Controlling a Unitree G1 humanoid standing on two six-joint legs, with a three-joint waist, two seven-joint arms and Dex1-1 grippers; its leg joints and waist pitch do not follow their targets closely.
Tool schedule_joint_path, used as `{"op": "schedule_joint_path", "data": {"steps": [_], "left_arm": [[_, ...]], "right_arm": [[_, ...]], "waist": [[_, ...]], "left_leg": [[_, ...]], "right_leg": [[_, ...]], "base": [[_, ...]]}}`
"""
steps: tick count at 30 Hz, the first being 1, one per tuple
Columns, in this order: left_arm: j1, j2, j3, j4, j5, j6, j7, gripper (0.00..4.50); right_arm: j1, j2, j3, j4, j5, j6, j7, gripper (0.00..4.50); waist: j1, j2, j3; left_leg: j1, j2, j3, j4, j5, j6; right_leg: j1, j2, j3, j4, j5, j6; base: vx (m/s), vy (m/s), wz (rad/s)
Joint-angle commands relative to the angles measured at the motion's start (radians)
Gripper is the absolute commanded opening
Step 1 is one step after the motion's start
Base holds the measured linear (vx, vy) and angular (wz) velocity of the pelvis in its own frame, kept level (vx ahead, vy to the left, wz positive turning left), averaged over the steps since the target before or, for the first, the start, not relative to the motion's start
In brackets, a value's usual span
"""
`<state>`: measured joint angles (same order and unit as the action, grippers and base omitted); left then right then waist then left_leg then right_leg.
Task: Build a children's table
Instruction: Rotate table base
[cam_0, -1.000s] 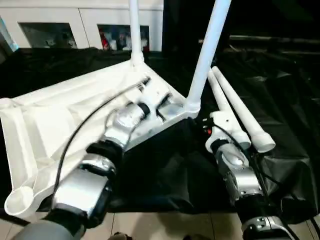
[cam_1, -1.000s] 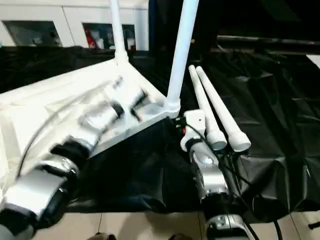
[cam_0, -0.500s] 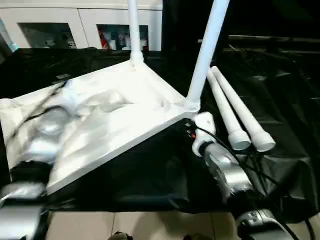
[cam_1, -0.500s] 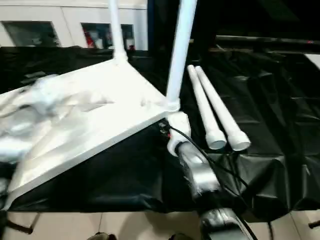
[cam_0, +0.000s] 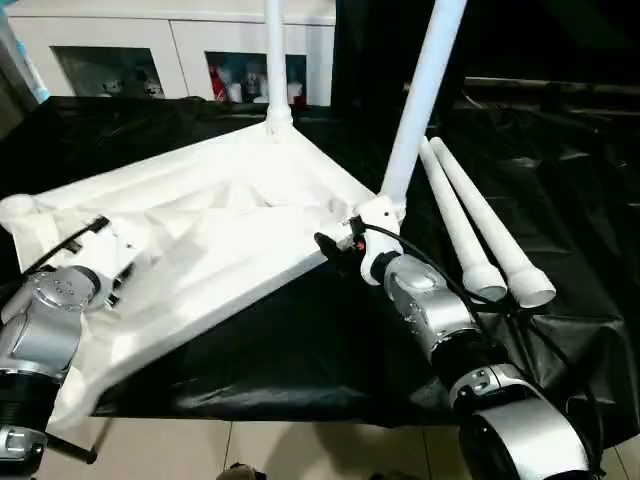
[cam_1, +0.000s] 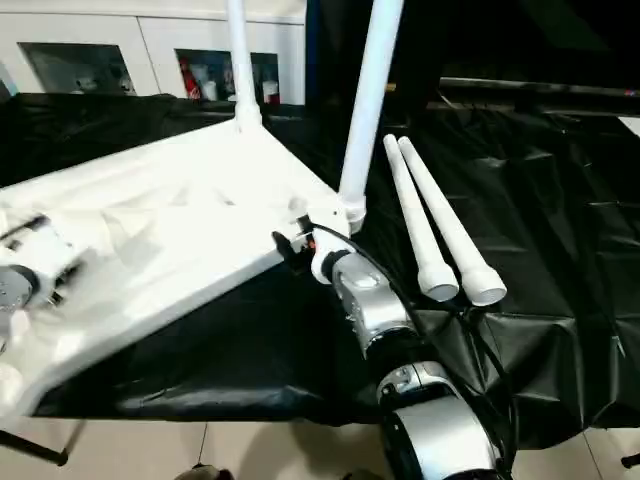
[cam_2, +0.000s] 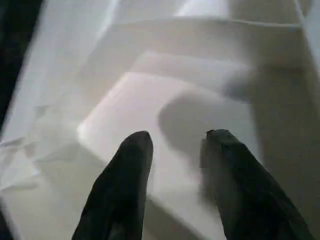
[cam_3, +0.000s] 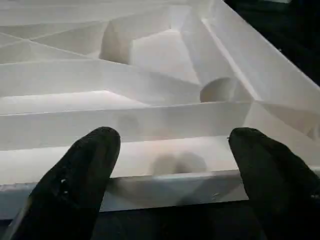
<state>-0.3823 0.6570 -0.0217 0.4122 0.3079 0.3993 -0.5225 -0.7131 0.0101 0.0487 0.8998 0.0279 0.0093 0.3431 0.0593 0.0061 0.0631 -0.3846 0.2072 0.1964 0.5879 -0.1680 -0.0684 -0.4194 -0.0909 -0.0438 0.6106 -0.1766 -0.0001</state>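
Observation:
The children's table's white tabletop (cam_0: 230, 200) lies upside down on the black cloth, ribbed underside up. Two white legs stand in its sockets, one at the far corner (cam_0: 271, 60) and one at the right corner (cam_0: 415, 100). Two loose legs (cam_0: 470, 225) lie side by side on the cloth to the right. My left gripper (cam_0: 100, 235) hovers over the tabletop's left part, open, its fingers (cam_2: 132, 165) above a rib with nothing between them. My right gripper (cam_0: 332, 243) is wide open at the tabletop's near edge, beside the right corner socket; the rim (cam_3: 165, 185) lies just ahead of its fingers.
Black cloth (cam_0: 560, 200) covers the work table and hangs wrinkled over its front edge. White cabinets (cam_0: 150, 60) stand behind. Tiled floor (cam_0: 300, 450) shows below the front edge.
My left arm has pulled back from the right corner to the tabletop's left side and its fingers have spread. My right gripper has moved from the loose legs' ends to the tabletop's near edge.

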Motion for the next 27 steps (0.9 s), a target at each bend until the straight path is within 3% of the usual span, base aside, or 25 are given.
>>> {"op": "schedule_joint_path", "data": {"steps": [1,5,6,12,17,18,20,21,23,27], "left_arm": [[0.003,0.001,-0.059,0.003,-0.01,-0.001,-0.053,1.98],[-0.012,0.008,-0.062,0.02,-0.003,-0.009,-0.053,1.98],[-0.018,0.011,-0.06,0.024,-0.003,-0.011,-0.06,1.98],[-0.02,0.013,-0.067,-0.001,-0.021,-0.001,-0.101,1.98],[-0.013,0.026,-0.089,-0.016,-0.047,-0.022,-0.178,1.98],[-0.008,0.027,-0.089,-0.029,-0.061,-0.021,-0.205,1.98],[0.001,0.028,-0.089,-0.059,-0.093,-0.026,-0.26,1.98],[0.008,0.031,-0.09,-0.088,-0.122,-0.034,-0.313,1.98],[0.011,0.033,-0.091,-0.106,-0.14,-0.031,-0.341,1.98],[0.027,0.044,-0.098,-0.177,-0.224,-0.068,-0.461,1.98]], "right_arm": [[-0.014,-0.009,-0.004,0.025,-0.012,-0.008,-0.04,3.94],[-0.008,-0.015,-0.046,-0.001,0.011,-0.078,-0.092,3.94],[0.002,-0.022,-0.073,-0.022,0.024,-0.109,-0.117,3.94],[0.012,-0.055,-0.115,0.001,0.012,-0.127,-0.234,3.94],[-0.003,-0.071,-0.063,0.099,-0.036,-0.013,-0.209,3.94],[-0.005,-0.064,-0.053,0.111,-0.038,-0.004,-0.181,3.94],[-0.01,-0.049,-0.044,0.124,-0.033,-0.004,-0.137,3.94],[-0.018,-0.033,-0.036,0.133,-0.025,-0.011,-0.097,3.94],[-0.024,-0.025,-0.029,0.139,-0.022,-0.015,-0.074,3.94],[-0.05,-0.01,-0.01,0.162,-0.033,-0.023,-0.021,3.94]], "waist": [[-0.002,0.02,-0.078],[-0.001,0.02,-0.075],[-0.002,0.025,-0.074],[-0.002,0.022,-0.08],[-0.005,0.02,-0.079],[-0.006,0.016,-0.08],[-0.004,0.018,-0.081],[-0.005,0.013,-0.079],[-0.005,0.017,-0.078],[-0.009,0.012,-0.077]], "left_leg": [[0.027,0.013,-0.008,-0.07,-0.233,-0.019],[0.03,0.014,-0.009,-0.073,-0.274,-0.027],[0.03,0.014,-0.011,-0.076,-0.288,-0.035],[0.029,0.009,-0.009,-0.069,-0.236,-0.033],[0.025,0.007,-0.008,-0.067,-0.246,-0.022],[0.024,0.008,-0.008,-0.066,-0.246,-0.019],[0.025,0.012,-0.009,-0.067,-0.246,-0.014],[0.025,0.014,-0.008,-0.068,-0.248,-0.012],[0.025,0.015,-0.009,-0.069,-0.25,-0.013],[0.025,0.015,-0.008,-0.069,-0.243,-0.011]], "right_leg": [[0.043,-0.034,0.03,-0.05,-0.064,-0.244],[0.041,-0.038,0.032,-0.058,-0.135,-0.225],[0.04,-0.036,0.032,-0.06,-0.16,-0.213],[0.044,-0.029,0.03,-0.051,-0.077,-0.222],[0.047,-0.03,0.029,-0.053,-0.098,-0.233],[0.047,-0.032,0.03,-0.053,-0.098,-0.238],[0.047,-0.037,0.03,-0.051,-0.097,-0.244],[0.045,-0.035,0.03,-0.052,-0.102,-0.247],[0.046,-0.035,0.03,-0.051,-0.105,-0.249],[0.047,-0.036,0.031,-0.05,-0.111,-0.252]], "base": [[0.0,0.0,0.0],[0.0,0.0,0.0],[0.0,0.0,0.0],[0.0,0.0,0.0],[0.0,0.0,0.0],[0.0,0.0,0.0],[0.0,0.0,0.0],[0.0,0.0,0.0],[0.0,0.0,0.0],[0.0,0.0,0.0]]}}
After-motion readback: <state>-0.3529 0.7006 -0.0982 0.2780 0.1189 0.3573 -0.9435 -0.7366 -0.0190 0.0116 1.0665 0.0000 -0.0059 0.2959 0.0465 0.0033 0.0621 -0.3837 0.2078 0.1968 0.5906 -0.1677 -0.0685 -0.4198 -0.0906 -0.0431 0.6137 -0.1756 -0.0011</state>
